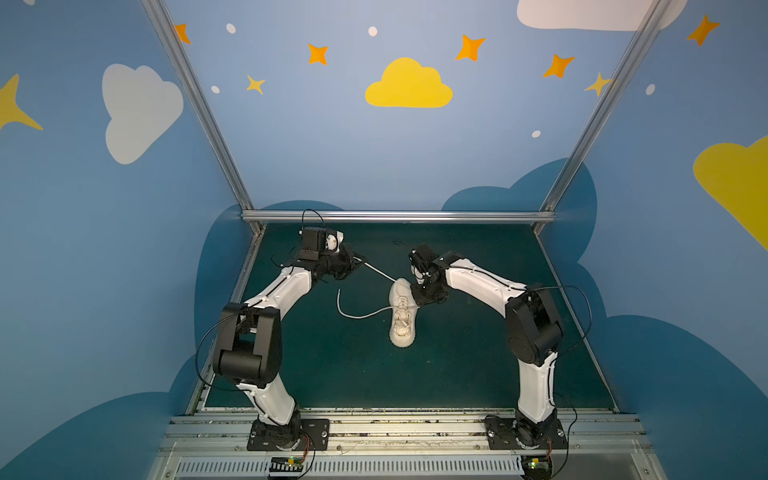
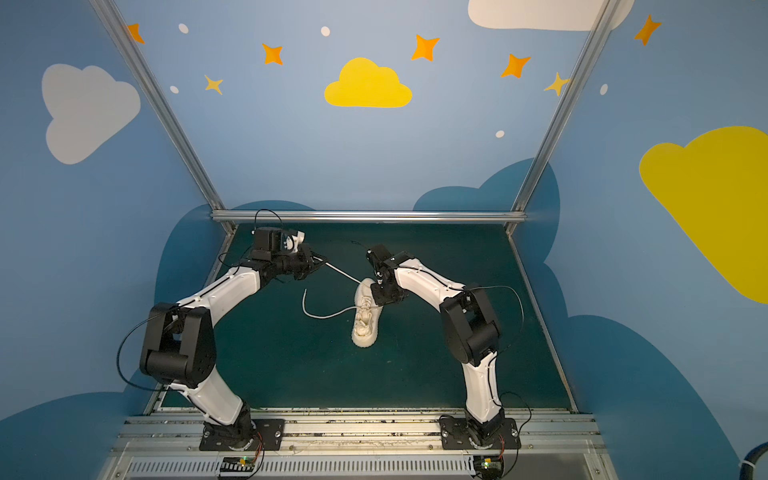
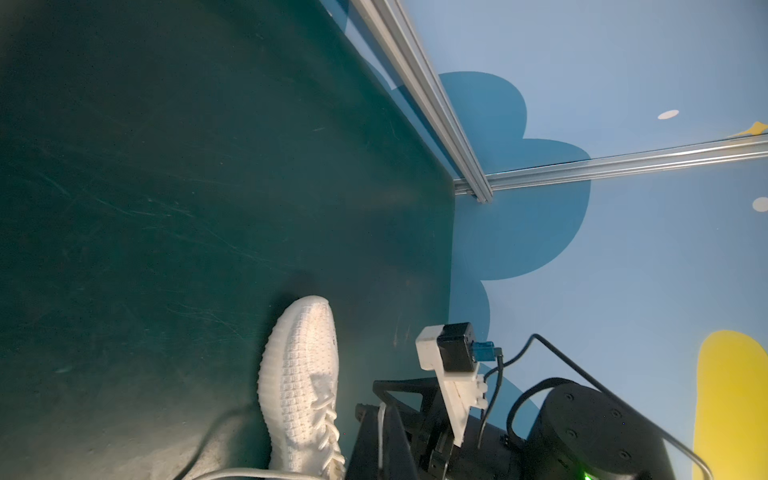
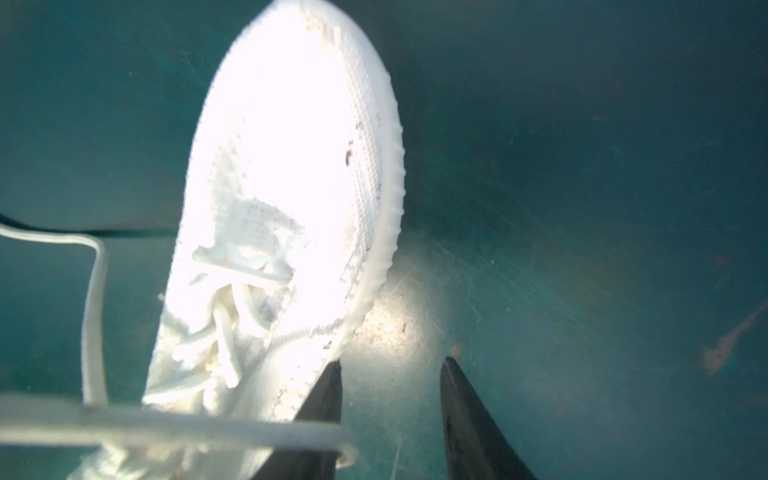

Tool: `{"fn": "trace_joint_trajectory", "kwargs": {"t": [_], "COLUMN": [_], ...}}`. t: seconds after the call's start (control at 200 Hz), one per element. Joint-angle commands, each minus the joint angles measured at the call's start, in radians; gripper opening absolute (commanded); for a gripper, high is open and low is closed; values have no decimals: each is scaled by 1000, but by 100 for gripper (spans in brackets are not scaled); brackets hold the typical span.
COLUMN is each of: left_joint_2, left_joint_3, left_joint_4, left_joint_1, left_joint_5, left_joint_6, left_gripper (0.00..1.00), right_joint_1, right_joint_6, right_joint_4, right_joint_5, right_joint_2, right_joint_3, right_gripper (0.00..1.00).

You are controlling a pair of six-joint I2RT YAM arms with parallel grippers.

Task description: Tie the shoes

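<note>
A cream-white knit shoe [image 1: 402, 316] [image 2: 365, 322] lies in the middle of the green mat [image 1: 478, 353]. My left gripper [image 1: 362, 262] [image 3: 380, 411] is shut on one lace [image 1: 380, 272], which runs straight and raised toward the shoe's far end. The other lace [image 1: 353, 316] curls loose on the mat, left of the shoe. My right gripper [image 1: 419, 297] [image 4: 392, 363] points down at the mat beside the shoe's right side, open, with bare mat between its fingers. In the right wrist view a blurred lace end [image 4: 249, 432] crosses one finger [image 4: 324, 399].
Aluminium frame rails [image 1: 399, 216] and blue painted walls close off the mat at the back and sides. Both arm bases sit on the metal rail [image 1: 399, 428] along the front edge.
</note>
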Motion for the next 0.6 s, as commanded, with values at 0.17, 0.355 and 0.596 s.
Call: {"fn": "trace_joint_trajectory", "kwargs": {"t": [0.17, 0.355, 0.596], "left_joint_2": [72, 78, 117], "left_joint_3": [-15, -23, -31], "left_joint_4": [20, 2, 15], "left_joint_1": [28, 46, 75], "left_joint_5": [2, -11, -7], "left_joint_6": [39, 59, 66], "left_gripper": [3, 3, 3], "right_joint_1": [6, 9, 15], "right_joint_6": [-15, -23, -26], "right_joint_4": [-67, -56, -45], "right_joint_5": [-76, -136, -156], "right_joint_2": [-16, -21, -12], "right_joint_3": [-36, -53, -38], "right_gripper": [40, 41, 41]}}
